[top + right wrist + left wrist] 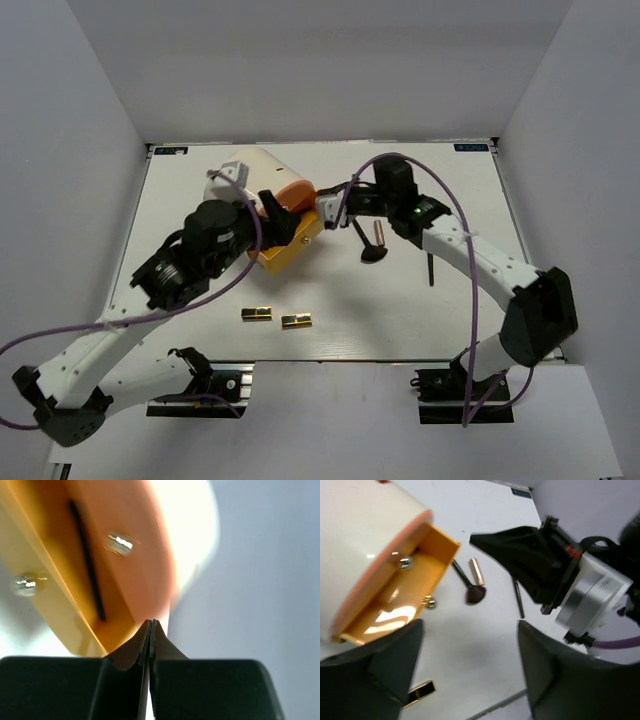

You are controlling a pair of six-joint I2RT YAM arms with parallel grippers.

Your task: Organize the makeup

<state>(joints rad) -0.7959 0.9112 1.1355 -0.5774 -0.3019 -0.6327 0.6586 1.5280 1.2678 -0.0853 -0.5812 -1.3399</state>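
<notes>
The makeup lies on the white table. A rose-gold lipstick [380, 235] and a black brush [372, 251] lie right of centre, with a slim black brush [431, 270] further right. Two gold-and-black cases [256, 313] [296, 321] lie near the front. My left gripper [283, 222] is open and empty above the yellow drawer [285, 248]. My right gripper [151, 624] is shut on nothing, its tips at the orange face [145, 555]. In the left wrist view I see the lipstick [477, 571], the brush [470, 589] and one case [422, 692]. The two tubes are out of view.
A big cream cylinder [262, 168] with an orange face lies at the back, left of centre, its yellow drawer [405, 597] pulled out toward the front. White walls enclose the table on three sides. The right arm [480, 260] reaches across from the right.
</notes>
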